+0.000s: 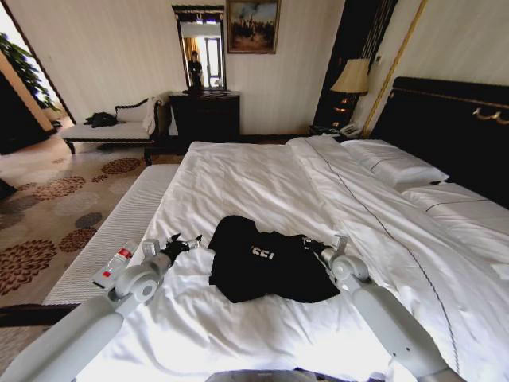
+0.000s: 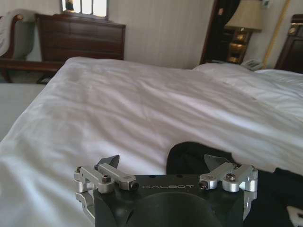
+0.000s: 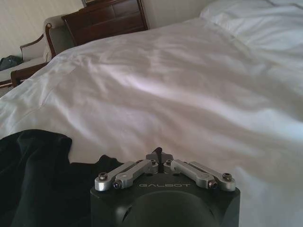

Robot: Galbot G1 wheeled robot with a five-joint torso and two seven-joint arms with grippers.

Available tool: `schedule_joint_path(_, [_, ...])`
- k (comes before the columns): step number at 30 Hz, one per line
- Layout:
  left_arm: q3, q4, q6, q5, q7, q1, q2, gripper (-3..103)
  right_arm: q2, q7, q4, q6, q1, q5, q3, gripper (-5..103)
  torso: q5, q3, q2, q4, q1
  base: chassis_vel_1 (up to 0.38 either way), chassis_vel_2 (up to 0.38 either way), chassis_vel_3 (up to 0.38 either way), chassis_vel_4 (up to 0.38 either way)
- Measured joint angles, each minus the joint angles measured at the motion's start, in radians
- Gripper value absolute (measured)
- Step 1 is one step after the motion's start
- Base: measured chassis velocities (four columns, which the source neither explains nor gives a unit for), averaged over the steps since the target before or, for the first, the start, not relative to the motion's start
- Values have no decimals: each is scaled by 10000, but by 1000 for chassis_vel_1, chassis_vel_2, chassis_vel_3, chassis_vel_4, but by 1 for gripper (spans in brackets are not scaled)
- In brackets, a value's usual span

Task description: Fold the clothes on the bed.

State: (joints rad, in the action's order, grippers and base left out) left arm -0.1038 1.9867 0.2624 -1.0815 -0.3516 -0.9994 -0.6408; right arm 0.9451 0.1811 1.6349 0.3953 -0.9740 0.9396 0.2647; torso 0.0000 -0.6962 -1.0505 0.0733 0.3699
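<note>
1. Black top (image 1: 266, 267): soft-fabric garment with partly hidden white lettering, lying rumpled on the near part of the bed, between the two grippers. Folds overlap unevenly, so the fold looks unfinished.
2. Bed (image 1: 262, 179): large, white duvet, two pillows (image 1: 398, 167) against a dark headboard (image 1: 453, 127). Its broad flat surface serves as the folding table.
3. Left gripper (image 1: 187, 243): raised well above the duvet just beside the top's left edge, apart from the cloth. Fingers spread wide in the left wrist view, nothing between them; placed, by my reading, to take that edge.
4. Right gripper (image 1: 312, 246): at the top's right edge, over the black fabric. The right wrist view shows the fingers (image 3: 158, 153) drawn together; whether they pinch cloth I cannot tell.
5. Room beyond: dark dresser (image 1: 205, 115), chaise (image 1: 111, 127), bedside lamp (image 1: 352, 77).
</note>
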Motion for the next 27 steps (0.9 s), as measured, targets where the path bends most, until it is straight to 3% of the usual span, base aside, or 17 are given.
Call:
schedule_joint_path(6, [476,-341,-1,-62,25,676,-128,100,4,-6,21,-317,117,-304,-41,0,0,0,0,0,0,0,0,0,0])
schedule_joint_path(11, [1280,-1175,12,-209,118,1970,-377,100,-103,-28,65,-371,190,-336,-54,0,-2,0,0,-3,0,0,0,0,0])
schedule_joint_path(15, [2850,-2398,73,-515,273,3821,-1017,100,-180,-88,-2,-374,180,-334,-56,0,2,-1,0,-3,0,0,0,0,0])
schedule_joint_path(16, [3484,-2888,75,-542,380,4449,-1276,100,-184,-114,-4,-375,168,-330,-64,0,-3,0,0,7,1,0,0,0,0])
schedule_joint_path(17, [3484,-2888,75,-542,380,4449,-1276,100,-184,-114,-4,-375,168,-330,-64,0,-3,0,0,7,1,0,0,0,0])
schedule_joint_path(18, [4450,-3798,78,-552,611,5564,-1964,100,-187,-117,-9,-368,146,-331,-75,0,4,-2,1,-2,2,0,0,0,0])
schedule_joint_path(20, [5256,-4785,74,-578,919,6634,-2856,100,-178,-116,-8,-351,128,-329,-76,0,1,-1,2,4,2,0,0,0,0])
schedule_joint_path(22, [5490,-5226,75,-579,998,6959,-3181,100,-177,-114,-21,-344,121,-326,-71,0,5,-1,2,7,2,0,0,0,0])
schedule_joint_path(24, [6009,-6725,79,-578,1329,7742,-4096,100,-181,-102,-90,-321,98,-290,-21,0,3,-1,2,6,2,0,0,0,0])
schedule_joint_path(27, [6436,-8118,246,-595,1572,8333,-4811,100,-186,-57,-158,-264,96,-224,18,0,5,-1,3,1,3,0,0,0,0])
